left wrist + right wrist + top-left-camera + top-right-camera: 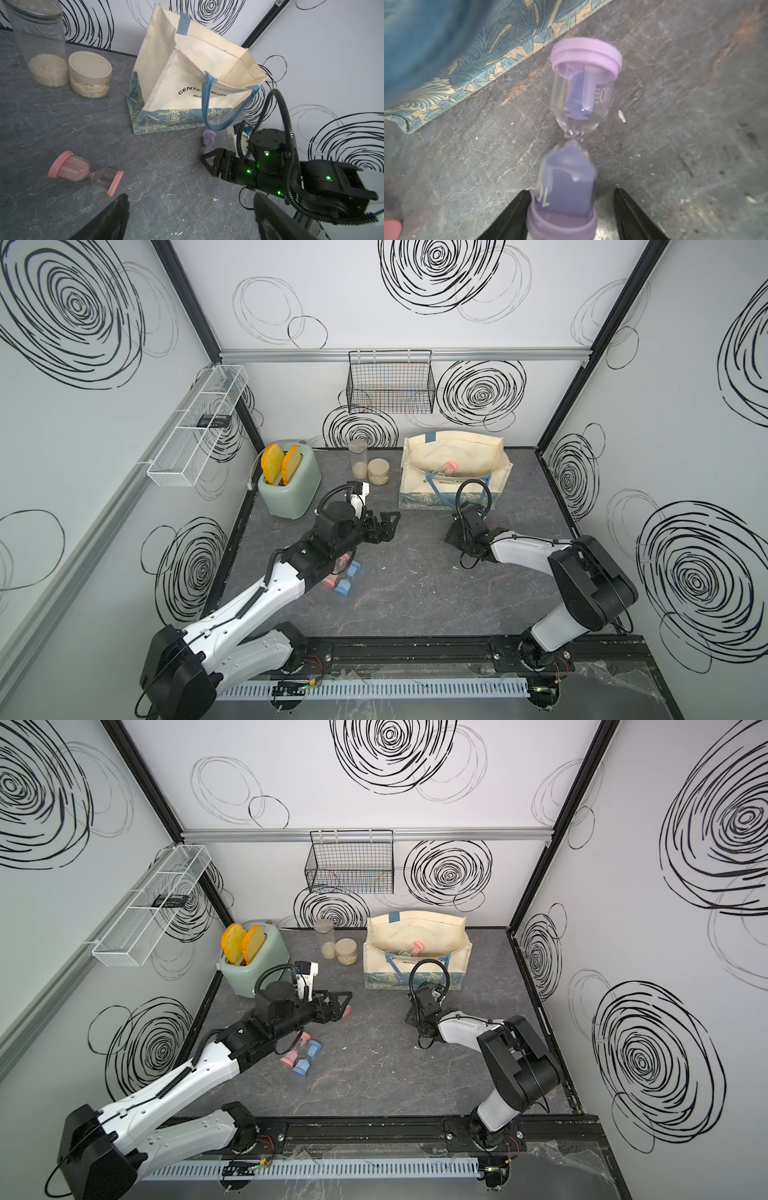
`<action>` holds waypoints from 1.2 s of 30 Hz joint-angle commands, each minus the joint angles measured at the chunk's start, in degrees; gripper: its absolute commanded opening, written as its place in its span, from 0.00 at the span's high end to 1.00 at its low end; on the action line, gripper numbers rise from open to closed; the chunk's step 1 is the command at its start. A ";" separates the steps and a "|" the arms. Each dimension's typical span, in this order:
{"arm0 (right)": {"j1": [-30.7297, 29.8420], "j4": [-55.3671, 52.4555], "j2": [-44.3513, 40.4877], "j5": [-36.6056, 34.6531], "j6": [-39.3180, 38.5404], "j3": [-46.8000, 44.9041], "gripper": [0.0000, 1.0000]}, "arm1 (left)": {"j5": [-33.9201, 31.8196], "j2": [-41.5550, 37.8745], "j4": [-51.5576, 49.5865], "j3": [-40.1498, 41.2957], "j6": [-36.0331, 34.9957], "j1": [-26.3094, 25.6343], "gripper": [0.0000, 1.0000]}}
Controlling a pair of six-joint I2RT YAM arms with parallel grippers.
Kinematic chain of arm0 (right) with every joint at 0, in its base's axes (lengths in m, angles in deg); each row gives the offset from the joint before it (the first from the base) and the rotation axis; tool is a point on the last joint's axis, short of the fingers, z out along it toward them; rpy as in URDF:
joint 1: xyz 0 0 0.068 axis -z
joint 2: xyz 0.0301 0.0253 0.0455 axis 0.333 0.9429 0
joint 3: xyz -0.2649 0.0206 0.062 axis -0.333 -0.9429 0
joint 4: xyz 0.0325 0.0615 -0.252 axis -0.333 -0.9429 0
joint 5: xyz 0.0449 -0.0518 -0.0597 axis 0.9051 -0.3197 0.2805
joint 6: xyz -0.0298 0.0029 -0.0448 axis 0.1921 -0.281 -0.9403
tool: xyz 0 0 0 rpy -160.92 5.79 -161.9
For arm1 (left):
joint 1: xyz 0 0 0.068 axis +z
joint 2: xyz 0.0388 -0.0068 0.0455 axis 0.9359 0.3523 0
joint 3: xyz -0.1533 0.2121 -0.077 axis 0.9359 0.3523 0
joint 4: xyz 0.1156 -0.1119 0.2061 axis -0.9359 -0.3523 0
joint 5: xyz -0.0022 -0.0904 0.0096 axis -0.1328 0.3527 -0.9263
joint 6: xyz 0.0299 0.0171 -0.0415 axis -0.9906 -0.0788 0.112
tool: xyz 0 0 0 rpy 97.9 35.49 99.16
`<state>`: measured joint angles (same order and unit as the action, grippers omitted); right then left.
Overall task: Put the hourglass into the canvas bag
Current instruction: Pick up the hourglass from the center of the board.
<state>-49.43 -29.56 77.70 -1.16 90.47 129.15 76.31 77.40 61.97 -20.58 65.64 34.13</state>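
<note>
Reaching low, right end effector (571, 191) straddles purple hourglass (580, 93)

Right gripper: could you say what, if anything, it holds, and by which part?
Nothing yet: the right gripper straddles the purple hourglass at its full bulb, a gap beside one finger.

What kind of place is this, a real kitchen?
Probably a robot test cell: swirl-printed wall panels enclose the table, the left arm and right arm are mounted on a front rail, and the toaster seems a prop.
</note>
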 commanded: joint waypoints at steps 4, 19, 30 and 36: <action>2.35 -0.14 1.29 2.68 -1.86 -1.34 0.37 | -0.31 -0.33 2.32 0.26 0.77 0.26 0.04; 0.77 -3.27 2.83 -0.22 -1.56 -1.58 0.50 | -0.18 -0.37 2.17 -0.09 0.78 0.26 0.04; 1.98 -1.70 -3.63 1.95 -2.63 -3.15 0.61 | 0.58 -0.22 1.66 -0.78 0.91 0.26 0.04; 3.89 -2.18 -7.94 4.08 -3.73 -3.68 0.65 | 0.68 -0.77 1.67 -0.84 1.02 0.18 0.04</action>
<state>-46.39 -30.50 72.45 1.86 87.46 125.79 76.57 77.40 61.93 -20.58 65.69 34.13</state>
